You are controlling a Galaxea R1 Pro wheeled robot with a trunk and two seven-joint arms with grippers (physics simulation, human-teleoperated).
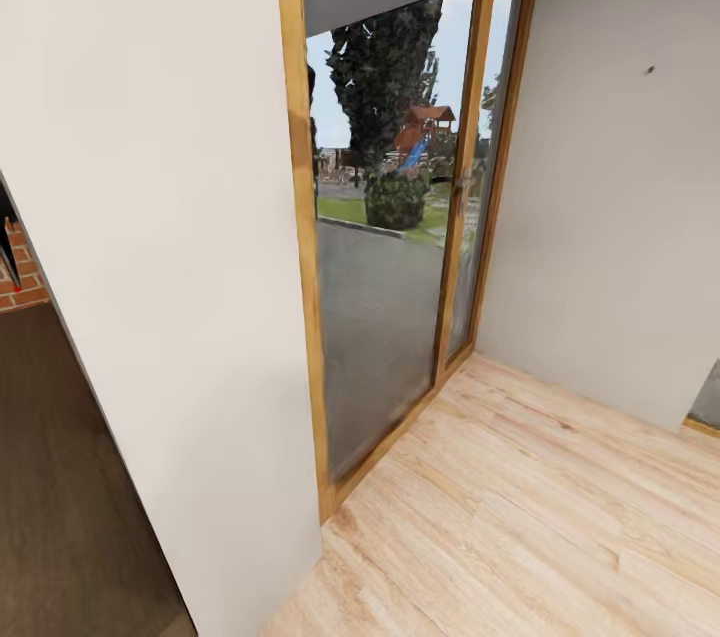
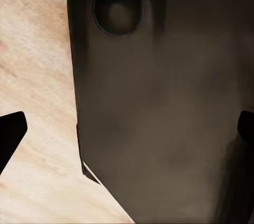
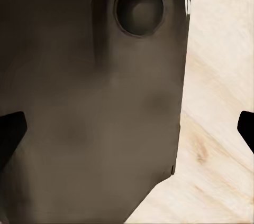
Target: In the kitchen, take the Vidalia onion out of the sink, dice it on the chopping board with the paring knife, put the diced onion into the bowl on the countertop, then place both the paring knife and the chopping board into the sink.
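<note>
The sink, the onion, the chopping board, the paring knife, the bowl and the countertop are all out of view. In the left wrist view my left gripper is open, its dark fingertips far apart at the picture's edges with nothing between them. A dark rounded part of my own body sits close behind them, over pale wooden floor. My right gripper is open in the same way, with fingertips wide apart, empty, and the same dark body part behind.
A white wall stands close at the left of the head view. Ahead is a wood-framed glass door looking onto a garden. Pale plank floor spreads to the right, bounded by another white wall. Dark flooring lies past the left wall.
</note>
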